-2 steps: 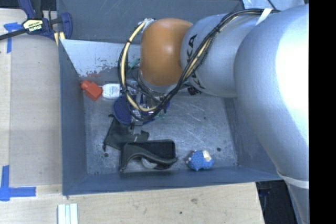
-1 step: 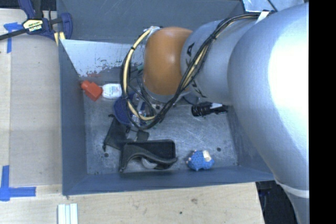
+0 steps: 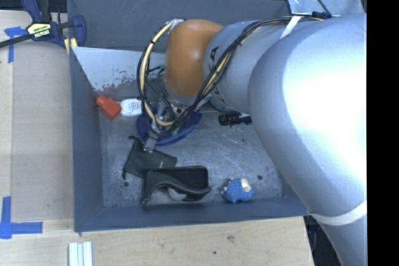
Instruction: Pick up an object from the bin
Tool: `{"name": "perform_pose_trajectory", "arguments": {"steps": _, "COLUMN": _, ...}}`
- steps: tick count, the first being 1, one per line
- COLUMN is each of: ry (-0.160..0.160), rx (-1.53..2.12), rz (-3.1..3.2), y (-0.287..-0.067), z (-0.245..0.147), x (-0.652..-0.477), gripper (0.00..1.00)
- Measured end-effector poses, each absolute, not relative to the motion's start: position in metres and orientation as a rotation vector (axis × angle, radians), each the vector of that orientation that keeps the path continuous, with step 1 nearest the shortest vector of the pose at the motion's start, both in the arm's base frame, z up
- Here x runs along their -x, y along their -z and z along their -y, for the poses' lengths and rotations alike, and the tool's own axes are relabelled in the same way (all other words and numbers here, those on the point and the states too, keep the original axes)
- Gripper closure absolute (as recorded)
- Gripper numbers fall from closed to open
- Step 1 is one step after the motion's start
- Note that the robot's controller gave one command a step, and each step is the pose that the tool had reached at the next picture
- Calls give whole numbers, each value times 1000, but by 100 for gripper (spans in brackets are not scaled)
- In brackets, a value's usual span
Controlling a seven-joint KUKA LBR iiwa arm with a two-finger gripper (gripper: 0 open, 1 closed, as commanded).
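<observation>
Grey metal bin (image 3: 84,152), loose items scattered | hand (image 3: 156,128) low near centre, over blue flat piece (image 3: 188,126); apart or together: cannot tell | orange block (image 3: 109,107), white bottle (image 3: 131,108) at 9 o'clock | step: likely grasp approach | next: secure grip, lift clear.

We see the gripper (image 3: 157,123) low in the bin (image 3: 87,152), over a flat blue thing (image 3: 187,126) near its middle; an orange block (image 3: 109,108) and a white bottle (image 3: 131,108) lie to the view's left, black pieces (image 3: 177,180) and a blue lump (image 3: 237,190) toward its lower edge
</observation>
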State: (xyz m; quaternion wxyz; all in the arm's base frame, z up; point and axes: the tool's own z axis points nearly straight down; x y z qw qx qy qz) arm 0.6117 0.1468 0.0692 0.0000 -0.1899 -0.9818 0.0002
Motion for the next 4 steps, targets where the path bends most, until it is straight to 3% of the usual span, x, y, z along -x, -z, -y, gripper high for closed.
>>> {"name": "perform_pose_trajectory", "arguments": {"steps": 1, "ry": 0, "rx": 591, "rz": 3087, "y": -70, "z": -147, "x": -612, "gripper": 0}}
{"name": "perform_pose_trajectory", "arguments": {"steps": 2, "ry": 11, "rx": 587, "rz": 3088, "y": -75, "z": -151, "x": -614, "gripper": 100}}
{"name": "perform_pose_trajectory", "arguments": {"steps": 3, "ry": 5, "rx": 581, "rz": 3092, "y": -90, "z": -151, "x": -615, "gripper": 100}}
{"name": "perform_pose_trajectory", "arguments": {"steps": 4, "ry": 7, "rx": 575, "rz": 3099, "y": -171, "z": -151, "x": -617, "gripper": 100}}
